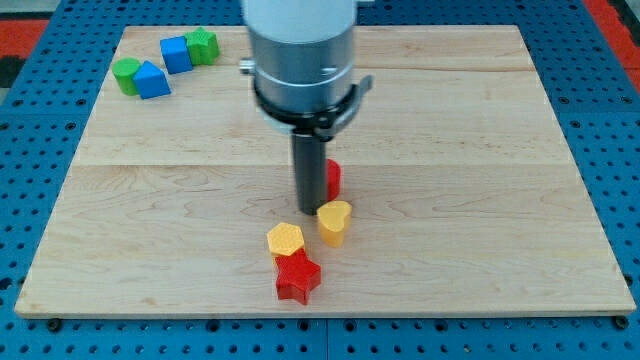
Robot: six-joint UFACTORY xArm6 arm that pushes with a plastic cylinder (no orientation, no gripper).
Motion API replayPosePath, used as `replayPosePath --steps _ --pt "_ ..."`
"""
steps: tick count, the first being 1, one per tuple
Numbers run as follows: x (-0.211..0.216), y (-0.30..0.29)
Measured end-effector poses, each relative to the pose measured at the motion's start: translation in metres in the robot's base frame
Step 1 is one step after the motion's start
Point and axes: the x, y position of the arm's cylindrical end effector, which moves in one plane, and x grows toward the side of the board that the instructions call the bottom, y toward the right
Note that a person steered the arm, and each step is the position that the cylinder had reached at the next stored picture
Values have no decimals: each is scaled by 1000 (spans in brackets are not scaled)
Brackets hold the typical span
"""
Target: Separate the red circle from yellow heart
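Observation:
The red circle (pixel 333 178) sits near the board's middle, mostly hidden behind the rod. The yellow heart (pixel 335 221) lies just below it, close but with a small gap. My tip (pixel 309 212) is at the left of both, touching or nearly touching the red circle's left side and just up-left of the yellow heart.
A yellow hexagon (pixel 285 241) and a red star (pixel 297 277) sit together below-left of the heart. At the board's top left are a green block (pixel 126 74), a blue block (pixel 152 80), a blue cube (pixel 175 54) and a green block (pixel 202 45). The wooden board (pixel 480 200) lies on a blue pegboard.

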Motion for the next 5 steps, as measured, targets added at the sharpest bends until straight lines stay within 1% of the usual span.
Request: replayPosePath --steps 3,4,5 --pt "-65 29" --pt "-109 29" --pt "-93 96"
